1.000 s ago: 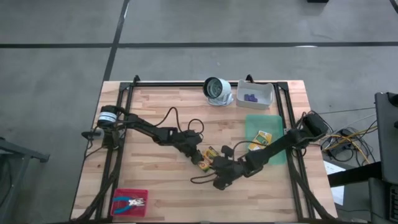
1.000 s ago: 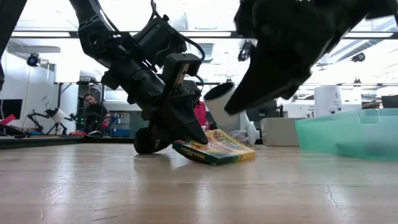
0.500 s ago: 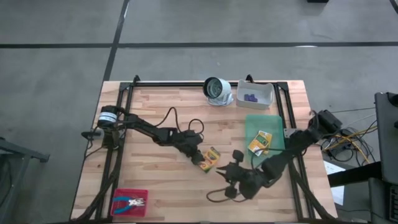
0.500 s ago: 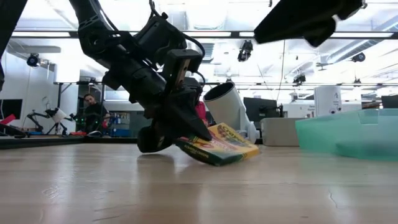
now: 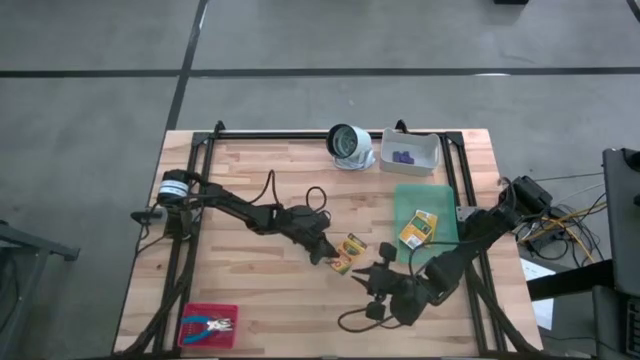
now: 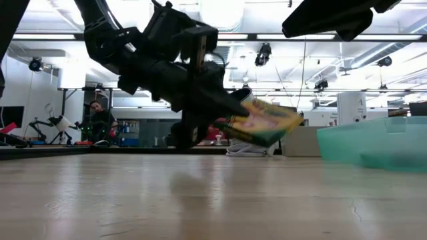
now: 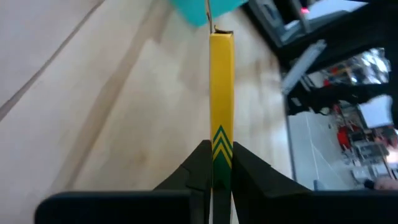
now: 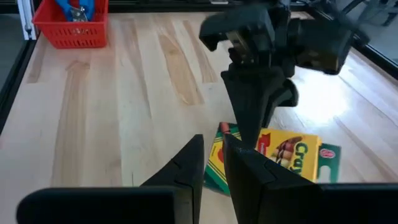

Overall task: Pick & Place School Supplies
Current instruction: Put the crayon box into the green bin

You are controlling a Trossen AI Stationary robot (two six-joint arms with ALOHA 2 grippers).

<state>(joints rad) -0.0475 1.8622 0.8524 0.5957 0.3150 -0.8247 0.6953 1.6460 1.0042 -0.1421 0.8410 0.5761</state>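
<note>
Left gripper (image 5: 328, 252) clamped on the edge of a crayon box (image 5: 349, 253), holding it clear of the table (image 5: 250, 190) near mid-table, tilted, thin side between the fingers (image 7: 200, 163) (likely so it can be carried across to the green tray (image 5: 440, 205), where another crayon box (image 5: 419, 228) already lies). Right gripper (image 5: 376, 283) hangs just beside, near the table's front edge, jaws nearly together on nothing, probably backed off to leave the carry path free

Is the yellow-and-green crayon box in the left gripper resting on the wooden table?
No, the crayon box hangs clear above the table.
</note>
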